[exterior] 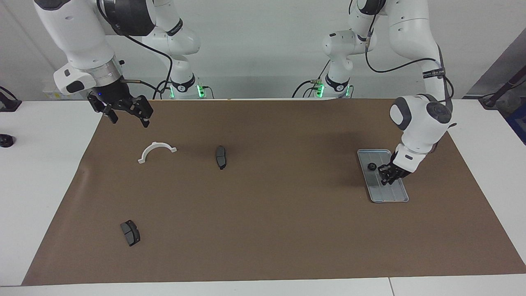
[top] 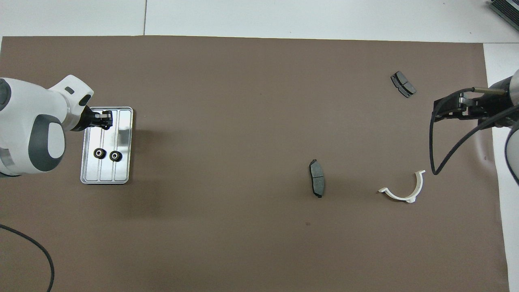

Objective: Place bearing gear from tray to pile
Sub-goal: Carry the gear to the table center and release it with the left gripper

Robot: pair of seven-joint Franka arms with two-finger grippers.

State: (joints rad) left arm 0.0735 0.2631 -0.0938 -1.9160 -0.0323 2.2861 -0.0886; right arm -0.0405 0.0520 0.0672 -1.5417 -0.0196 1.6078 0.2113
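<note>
The tray [top: 123,142] lies on the brown mat [top: 243,121] at the left arm's end of the desk [top: 284,16]; you can see its long axis and its ridges run away from the robots; two black gears [top: 107,154] lie flat in it side by side, centre holes up, in the half nearer the robots. Your left claw [exterior: 386,179] is over the tray's farther half, fingertips a little apart; whether a gear is between them you cannot tell in either view. The overhead view shows both gears; the facing view shows you only one gear [exterior: 372,166], the left claw covering the other. Your right claw [exterior: 125,117] waits with jaws apart over the mat's edge at the right arm's end, off to the side of the white half-ring bracket [exterior: 156,151]; two brake pads [exterior: 220,156] lie on the mat, well apart.
</note>
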